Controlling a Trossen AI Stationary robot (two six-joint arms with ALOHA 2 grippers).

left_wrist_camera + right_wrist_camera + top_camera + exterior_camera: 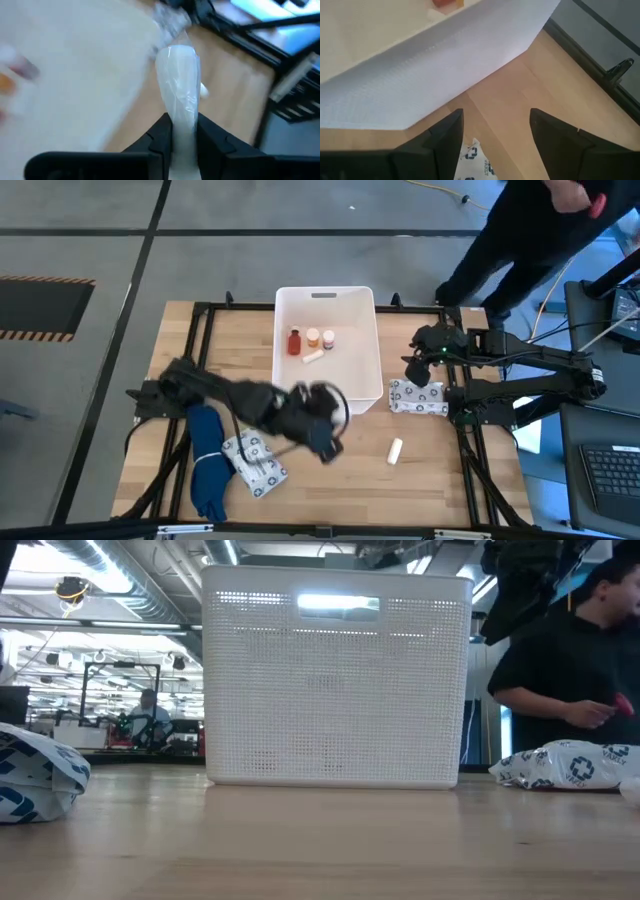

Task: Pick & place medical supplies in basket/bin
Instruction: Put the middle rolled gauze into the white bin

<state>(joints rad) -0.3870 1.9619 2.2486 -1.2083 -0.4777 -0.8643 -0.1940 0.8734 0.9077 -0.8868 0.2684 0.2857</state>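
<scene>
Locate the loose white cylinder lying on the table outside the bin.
In the high view the white cylinder lies on bare wood right of centre, below the printed packet and off the white bin's near right corner.

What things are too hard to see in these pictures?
- High view: the left gripper is a motion smear; what it holds is unreadable there.
- Left wrist view: it pinches a clear soft packet; print unreadable, tub contents blurred.
- Low view: the basket wall hides everything inside.
- Right wrist view: the printed packet is cut off between the fingers.

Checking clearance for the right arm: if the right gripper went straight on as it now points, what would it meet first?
Probably the white bin: its wall fills the view just ahead of the open right gripper. Depth is unclear.
</scene>
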